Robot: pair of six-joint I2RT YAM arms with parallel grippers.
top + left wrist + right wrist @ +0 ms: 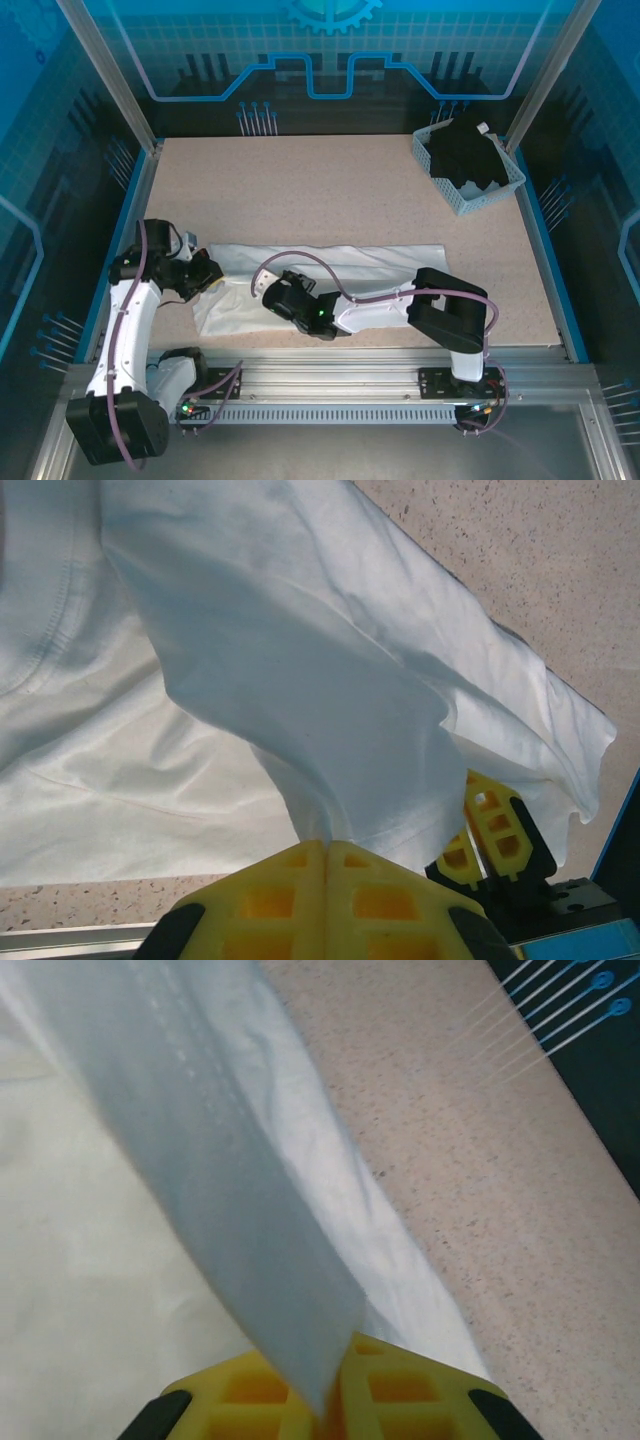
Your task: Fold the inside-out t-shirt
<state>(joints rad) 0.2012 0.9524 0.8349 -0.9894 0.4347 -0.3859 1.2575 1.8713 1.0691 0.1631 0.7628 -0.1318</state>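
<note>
- The inside-out t-shirt lies as a long, rumpled white band across the near part of the table. It runs left to right just ahead of the arm bases.
- The right arm lies over the band's near edge, and the band's left end reaches the left arm.
- Left wrist view: part of the t-shirt is pulled up into a draped peak that narrows down into the fingers. A stitched seam shows at upper left. The remaining cloth lies flat on the speckled table.
- Left gripper: the yellow fingers are pressed together, clenched on a pinch of the shirt's cloth.
- Right wrist view: a strip of the t-shirt with a line of stitching runs down from upper left into the fingers. Flat cloth lies beneath it, and bare table is to the right.
- Right gripper: the jaws are closing on that folded strip, with cloth between the yellow fingers.
- The two grippers sit near each other over the left part of the shirt.
- A pale basket stands at the far right corner of the table, well apart from the shirt.
- The basket holds a black garment.
</note>
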